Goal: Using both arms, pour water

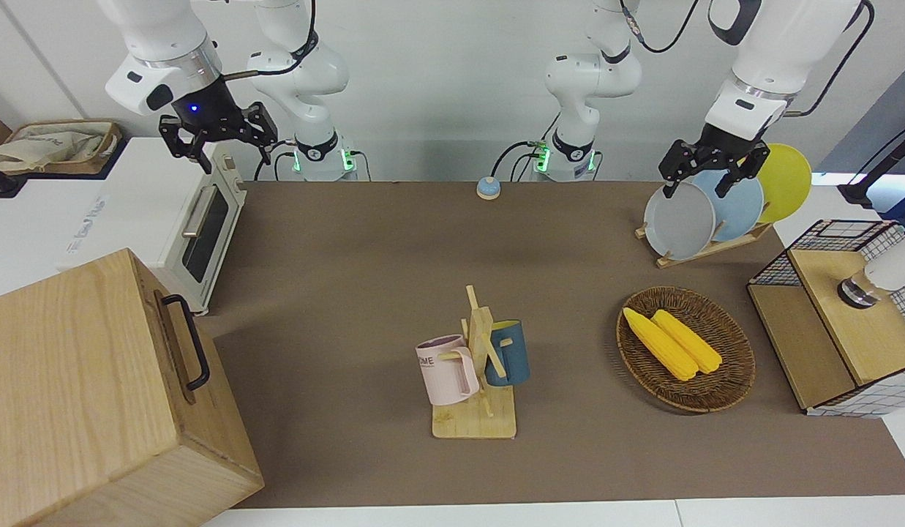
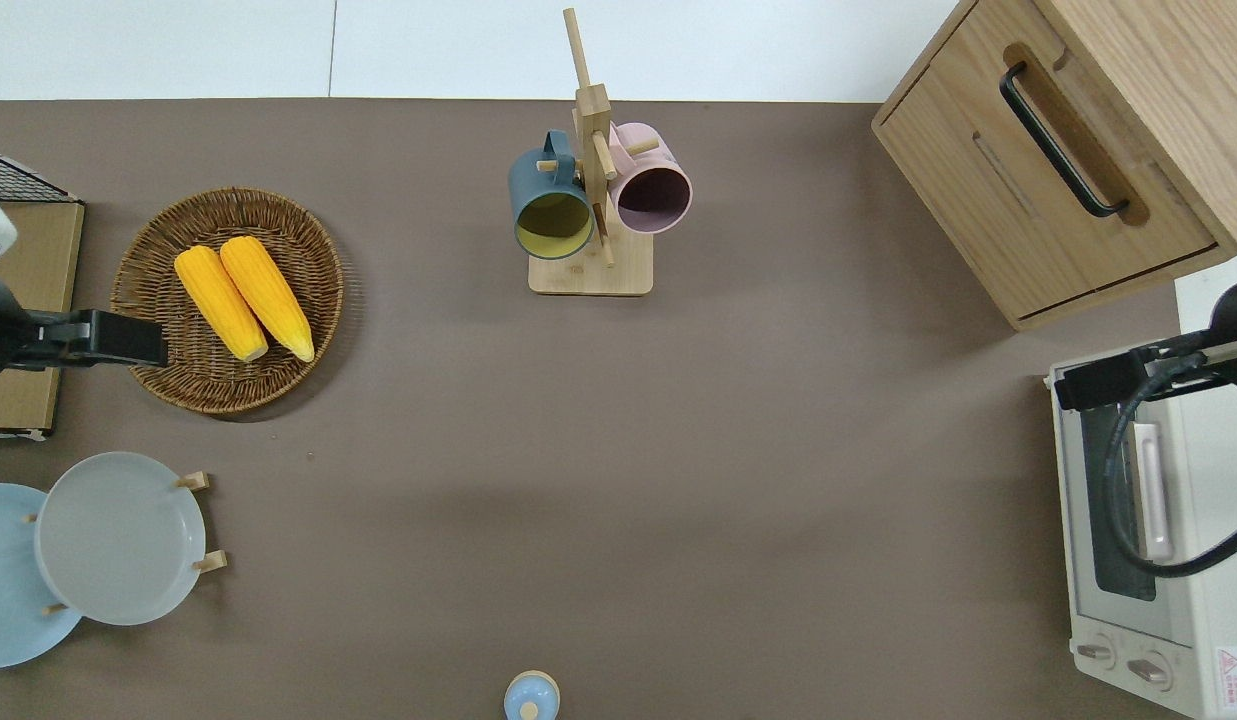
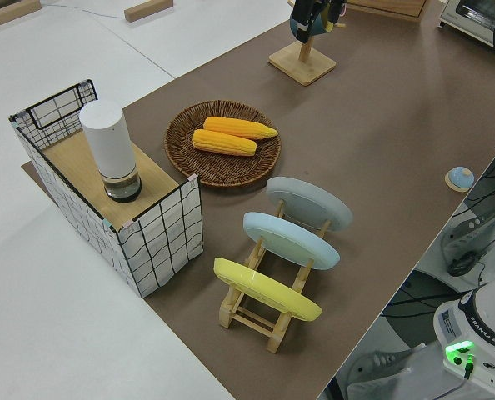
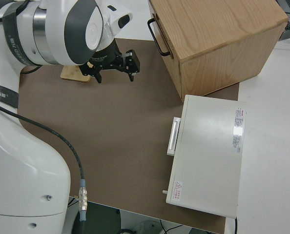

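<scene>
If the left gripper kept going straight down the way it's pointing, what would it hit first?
Probably the bare desk beside the corn basket: the open left gripper points down well in front of the plate rack. Depth is unclear, so it might meet the basket instead.

The middle of the desk (image 1: 364,278) lies open from the mug rack (image 1: 475,366) (pink and blue mugs hung on it) toward the robots. Obstacles line its ends: wooden cabinet (image 1: 94,395), toaster oven (image 1: 203,234), corn basket (image 1: 686,348), plate rack (image 1: 704,219).
</scene>
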`<state>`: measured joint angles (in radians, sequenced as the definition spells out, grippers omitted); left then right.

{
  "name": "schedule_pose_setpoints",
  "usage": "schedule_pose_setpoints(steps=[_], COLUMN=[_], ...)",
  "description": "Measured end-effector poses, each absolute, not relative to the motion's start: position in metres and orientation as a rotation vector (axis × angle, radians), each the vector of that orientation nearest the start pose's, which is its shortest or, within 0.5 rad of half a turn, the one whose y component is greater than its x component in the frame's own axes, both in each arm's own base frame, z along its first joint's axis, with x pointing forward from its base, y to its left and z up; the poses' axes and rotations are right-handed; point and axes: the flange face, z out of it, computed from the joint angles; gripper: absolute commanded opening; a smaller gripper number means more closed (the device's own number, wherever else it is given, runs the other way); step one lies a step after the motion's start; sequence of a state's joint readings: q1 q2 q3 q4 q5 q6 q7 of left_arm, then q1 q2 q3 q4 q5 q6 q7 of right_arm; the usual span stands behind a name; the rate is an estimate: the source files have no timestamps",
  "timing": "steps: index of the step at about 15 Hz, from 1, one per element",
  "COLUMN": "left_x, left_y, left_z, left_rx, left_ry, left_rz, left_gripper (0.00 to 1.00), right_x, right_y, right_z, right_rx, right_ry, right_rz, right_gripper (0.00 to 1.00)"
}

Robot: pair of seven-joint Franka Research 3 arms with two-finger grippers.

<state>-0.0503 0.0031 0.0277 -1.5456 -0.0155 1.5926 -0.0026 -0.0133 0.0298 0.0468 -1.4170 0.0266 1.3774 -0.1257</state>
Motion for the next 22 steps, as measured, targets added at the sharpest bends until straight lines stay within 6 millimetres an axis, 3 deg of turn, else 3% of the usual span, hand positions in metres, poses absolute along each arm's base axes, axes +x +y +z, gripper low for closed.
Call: schedule_pose_setpoints(steps=[4, 7, 14, 18, 22], left_x=[0.557, 0.557, 0.548, 0.538, 0.526], left_y=[-0.011, 0.006, 0.101, 0.159, 0.224], left_z=[0.635, 0.635, 0.633, 0.626, 0.609], left_rx=[-3.158, -3.157, -3.151, -3.147, -3.143], left_ry=[0.027, 0.043, 0.108, 0.180, 0.272], left_rz=[-0.046, -0.043, -0.041, -0.024, -0.008], left_gripper=[1.00, 1.00, 1.00, 1.00, 1.00], right_x=[0.543, 0.542, 0.546, 0.564, 0.589], right_y=[0.025, 0.033, 0.054, 0.077, 0.124], right_z=[0.663, 0.663, 0.661, 0.623, 0.578], right_rx=[-3.087, -3.083, -3.066, -3.036, -3.018], right_ry=[-0.264, -0.285, -0.340, -0.378, -0.435], right_rz=[0.105, 0.104, 0.058, 0.075, 0.057], right_gripper=[0.994, 0.994, 0.994, 0.992, 0.992])
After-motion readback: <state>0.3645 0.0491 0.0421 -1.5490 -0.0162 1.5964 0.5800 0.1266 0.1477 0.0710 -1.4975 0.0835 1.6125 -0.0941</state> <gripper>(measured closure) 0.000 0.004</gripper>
